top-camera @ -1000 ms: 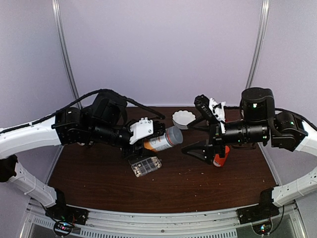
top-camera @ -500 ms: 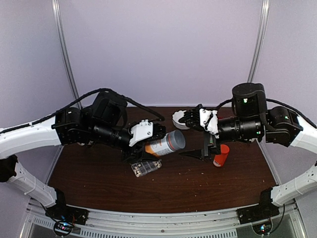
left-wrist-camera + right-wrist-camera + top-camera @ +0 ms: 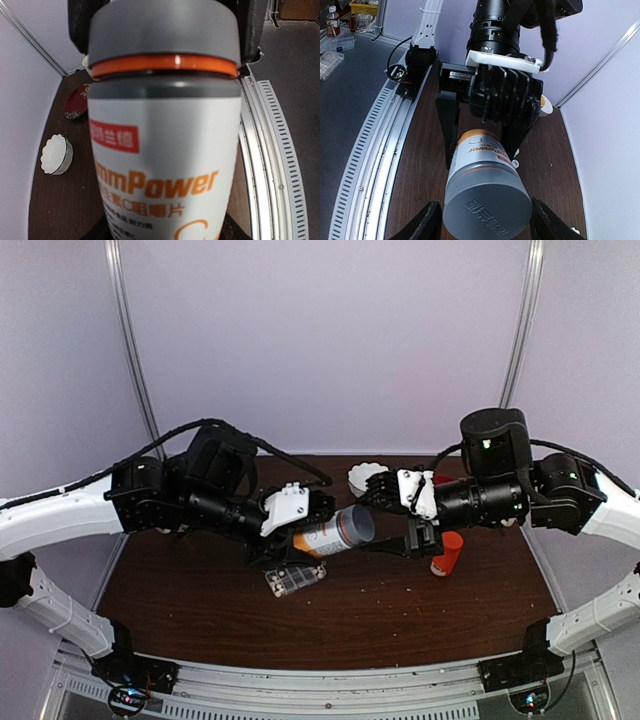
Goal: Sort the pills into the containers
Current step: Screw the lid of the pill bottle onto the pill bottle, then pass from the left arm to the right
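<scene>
My left gripper (image 3: pixel 318 526) is shut on the body of a large grey-white bottle (image 3: pixel 335 530) with orange lettering, held on its side above the table. Its grey cap (image 3: pixel 358 524) points at my right gripper (image 3: pixel 370 521). In the right wrist view the right fingers (image 3: pixel 427 222) are closing in on both sides of the cap (image 3: pixel 487 210). The left wrist view is filled by the bottle (image 3: pixel 160 165). Below the bottle lies the clear pill organizer, the container (image 3: pixel 295 578). Some pills can be made out.
A white fluted bowl (image 3: pixel 368 476) stands at the back of the brown table (image 3: pixel 220 600), also seen as the bowl (image 3: pixel 56 155). A small orange bottle (image 3: pixel 447 552) stands under my right arm. A red dish (image 3: pixel 75 100) lies beyond the bowl.
My right gripper has moved left up to the bottle's cap and its jaws have narrowed around it. The left arm and the bottle have stayed in place.
</scene>
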`<action>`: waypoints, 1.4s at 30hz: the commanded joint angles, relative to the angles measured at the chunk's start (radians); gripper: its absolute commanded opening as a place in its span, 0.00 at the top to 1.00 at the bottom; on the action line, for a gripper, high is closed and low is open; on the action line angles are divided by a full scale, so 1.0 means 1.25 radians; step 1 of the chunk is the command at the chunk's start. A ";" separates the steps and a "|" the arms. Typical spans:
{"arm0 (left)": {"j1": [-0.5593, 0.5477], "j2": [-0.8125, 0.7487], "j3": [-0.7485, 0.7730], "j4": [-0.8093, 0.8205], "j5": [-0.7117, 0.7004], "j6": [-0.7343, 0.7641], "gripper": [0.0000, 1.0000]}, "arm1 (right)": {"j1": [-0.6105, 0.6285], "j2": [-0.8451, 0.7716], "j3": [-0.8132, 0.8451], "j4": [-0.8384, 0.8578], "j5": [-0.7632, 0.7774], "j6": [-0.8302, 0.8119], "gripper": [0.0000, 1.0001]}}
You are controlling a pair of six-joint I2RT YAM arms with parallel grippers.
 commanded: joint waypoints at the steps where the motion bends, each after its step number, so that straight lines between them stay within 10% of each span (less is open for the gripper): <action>1: 0.003 -0.002 0.016 0.019 0.015 0.007 1.00 | 0.004 0.005 0.021 0.008 -0.012 0.008 0.38; 14: 0.003 -0.003 0.015 0.017 0.006 0.007 1.00 | 0.004 0.029 0.032 0.014 -0.003 0.084 0.59; 26: 0.003 0.003 0.023 0.021 -0.028 0.007 1.00 | 0.005 0.034 0.002 0.091 0.007 0.461 0.78; 33: 0.002 -0.008 0.010 0.046 -0.026 0.002 1.00 | 0.005 0.016 -0.020 0.071 0.010 0.391 0.18; 42: 0.002 -0.015 0.006 0.047 0.001 0.004 1.00 | 0.007 0.026 -0.013 0.048 0.015 0.294 0.10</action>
